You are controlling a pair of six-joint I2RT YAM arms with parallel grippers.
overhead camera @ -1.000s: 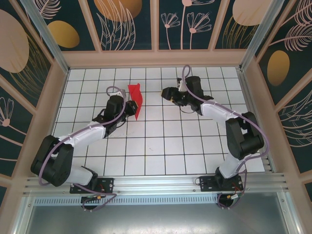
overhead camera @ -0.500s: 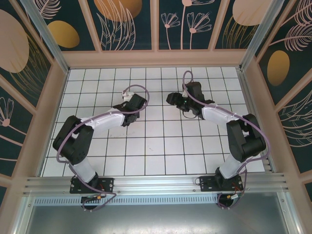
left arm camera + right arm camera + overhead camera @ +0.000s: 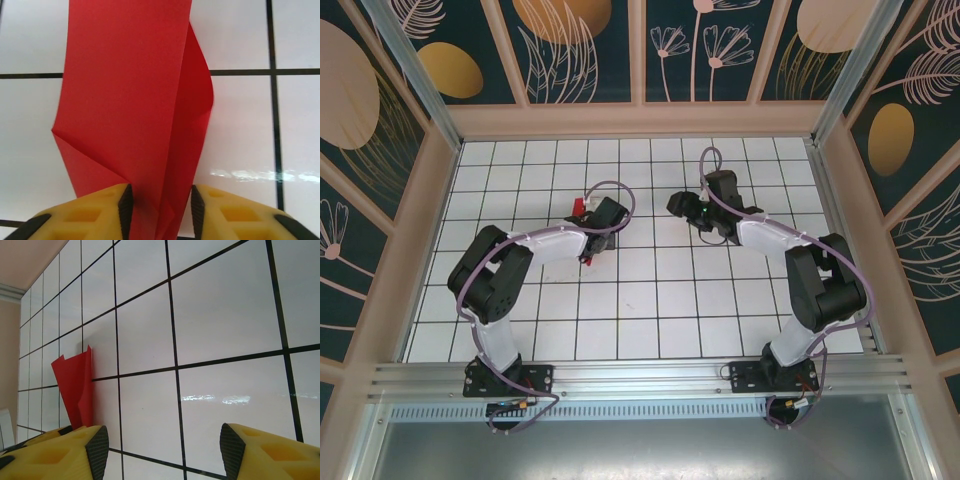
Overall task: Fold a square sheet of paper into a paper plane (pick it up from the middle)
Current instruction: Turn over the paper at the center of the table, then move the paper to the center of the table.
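The left hand (image 3: 596, 232) hangs over the middle of the desk (image 3: 650, 300), a little toward the left edge. A red sliver of the paper (image 3: 586, 259) shows at its near side. The right hand (image 3: 680, 205) waits close by, toward the right edge.

Left wrist: the paper lies between the parted fingers (image 3: 125, 202) and runs lengthwise straight away from them. I cannot tell whether they pinch it.

Right wrist: the right hand is spread on nothing, with the paper well off to one side. I judge the left hand the nearer.
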